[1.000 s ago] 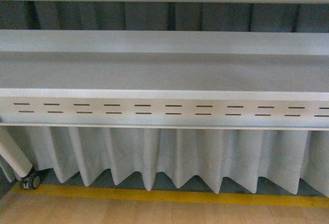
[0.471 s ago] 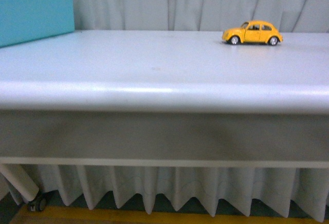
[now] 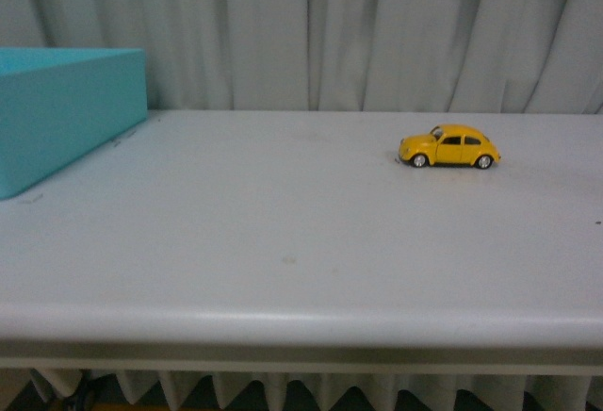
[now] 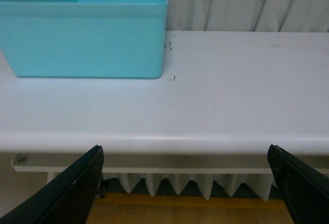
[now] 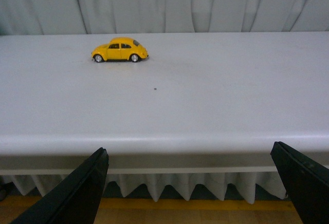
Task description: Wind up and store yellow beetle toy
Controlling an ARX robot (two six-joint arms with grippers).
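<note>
1. Yellow and glossy, the yellow beetle toy (image 3: 449,147) stands on its wheels on the white table (image 3: 283,241), right of centre in the front view, nose toward the frame's left.
2. A teal box (image 3: 66,109) sits at that frame's upper left, well apart from the toy.
3. The right gripper (image 5: 189,149) hangs off the table's near edge, fingers spread wide and empty; the toy (image 5: 120,50) stands well beyond it, untouched.
4. The left gripper (image 4: 185,149), equally spread and empty, faces the box (image 4: 85,39).
</note>
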